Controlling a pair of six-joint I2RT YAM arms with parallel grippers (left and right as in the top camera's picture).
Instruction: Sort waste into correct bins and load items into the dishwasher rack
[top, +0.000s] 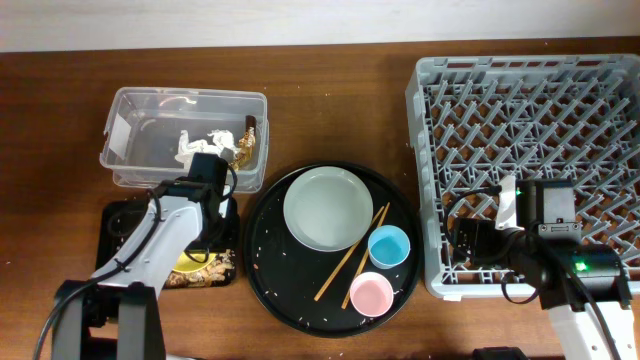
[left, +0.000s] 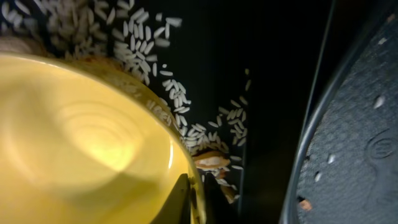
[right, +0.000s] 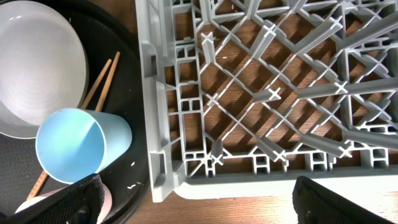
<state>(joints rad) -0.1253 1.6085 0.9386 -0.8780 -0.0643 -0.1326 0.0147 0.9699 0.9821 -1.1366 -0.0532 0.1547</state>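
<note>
My left gripper is shut on the rim of the small yellow bowl, one finger inside and one outside. The bowl is over the shallow black tray, which holds rice grains and brown food scraps. Tissue and a brown-gold wrapper lie in the clear tub. The plate, chopsticks, blue cup and pink cup sit on the round black tray. My right gripper is open and empty above the front left corner of the grey rack.
The round black tray's rim lies close to the right of the bowl and the shallow tray. A few rice grains are scattered on the round tray. The rack's left wall stands just beside the blue cup. Bare wood shows between tub and rack.
</note>
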